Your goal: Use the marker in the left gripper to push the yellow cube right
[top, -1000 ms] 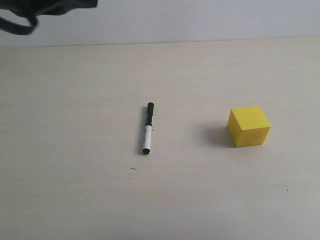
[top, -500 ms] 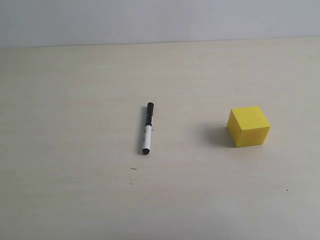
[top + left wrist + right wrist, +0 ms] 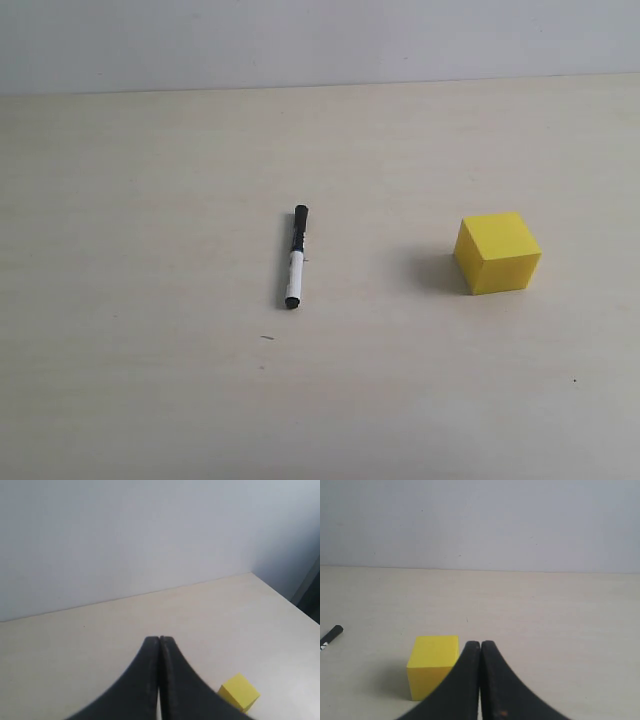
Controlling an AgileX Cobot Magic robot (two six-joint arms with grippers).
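The marker (image 3: 295, 258) lies loose on the table, black cap toward the back, white barrel toward the front. The yellow cube (image 3: 497, 252) rests to its right, about a marker's length away. Neither arm shows in the exterior view. In the left wrist view my left gripper (image 3: 159, 639) is shut with nothing between its fingers, and the yellow cube (image 3: 239, 692) peeks out beside it. In the right wrist view my right gripper (image 3: 480, 643) is shut and empty too, the yellow cube (image 3: 432, 666) stands just beyond it, and the marker's cap (image 3: 331, 636) shows at the frame's edge.
The pale wooden table (image 3: 150, 380) runs back to a plain grey wall (image 3: 320, 40). In the left wrist view the table's edge (image 3: 295, 600) drops off to a dark gap at one side.
A black piece of the left arm that showed at the exterior view's upper left a second ago has gone out of frame. Marker and cube have not moved.
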